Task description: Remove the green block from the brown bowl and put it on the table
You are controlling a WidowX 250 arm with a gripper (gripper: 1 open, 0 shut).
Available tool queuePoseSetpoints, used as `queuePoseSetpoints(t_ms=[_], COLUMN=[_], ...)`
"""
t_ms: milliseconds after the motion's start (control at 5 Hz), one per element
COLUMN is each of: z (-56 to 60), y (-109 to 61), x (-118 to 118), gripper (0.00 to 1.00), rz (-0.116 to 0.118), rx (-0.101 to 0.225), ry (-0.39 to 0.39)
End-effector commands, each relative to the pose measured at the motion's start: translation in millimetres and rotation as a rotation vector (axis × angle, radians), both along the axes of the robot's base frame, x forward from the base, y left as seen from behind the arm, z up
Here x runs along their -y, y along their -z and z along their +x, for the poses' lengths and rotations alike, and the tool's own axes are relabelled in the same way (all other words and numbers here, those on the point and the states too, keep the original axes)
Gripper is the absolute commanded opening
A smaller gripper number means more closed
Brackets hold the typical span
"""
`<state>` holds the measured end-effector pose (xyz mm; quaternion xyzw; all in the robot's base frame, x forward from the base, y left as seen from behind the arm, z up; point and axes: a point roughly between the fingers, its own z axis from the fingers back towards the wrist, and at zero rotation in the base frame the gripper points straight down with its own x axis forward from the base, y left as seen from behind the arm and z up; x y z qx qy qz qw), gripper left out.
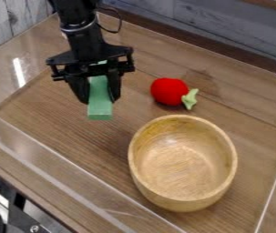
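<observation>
- Green block (100, 98) is hanging upright in the upper left of the frame, its top end pinched between the black fingers and its lower end pointing down toward the wood.
- Whether its bottom edge is touching the surface or hovering just above it cannot be told from this view.
- Gripper (97, 84) is pointing straight down from the top of the frame, its jaws pressing together on the block's upper part.
- Red toy fruit (168, 89) with a green stem is lying on the table to the right of the gripper, apart from the block.
- Brown bowl (183, 161) is sitting upright in the lower right of the frame, below the fruit and well clear of the block, showing only bare wood grain inside.
- Table (55, 136) is spreading under everything, with 1 clear acrylic wall (13, 32) running along the left side and another crossing the lower left corner.
</observation>
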<state>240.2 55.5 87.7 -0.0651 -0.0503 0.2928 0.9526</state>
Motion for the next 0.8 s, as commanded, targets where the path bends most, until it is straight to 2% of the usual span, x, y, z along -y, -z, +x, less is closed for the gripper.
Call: queuePoseSetpoints(t_ms=[0, 400, 600], z=[10.8, 15.8, 14.0], y=[-12.6, -15.4, -7.9], x=[-0.5, 1.1, 0.4], gripper=[0.0, 0.0, 0.0], rz=[0.037, 0.058, 0.067], rx=[0.052, 0.053, 0.056], ry=[-0.065, -0.076, -0.08])
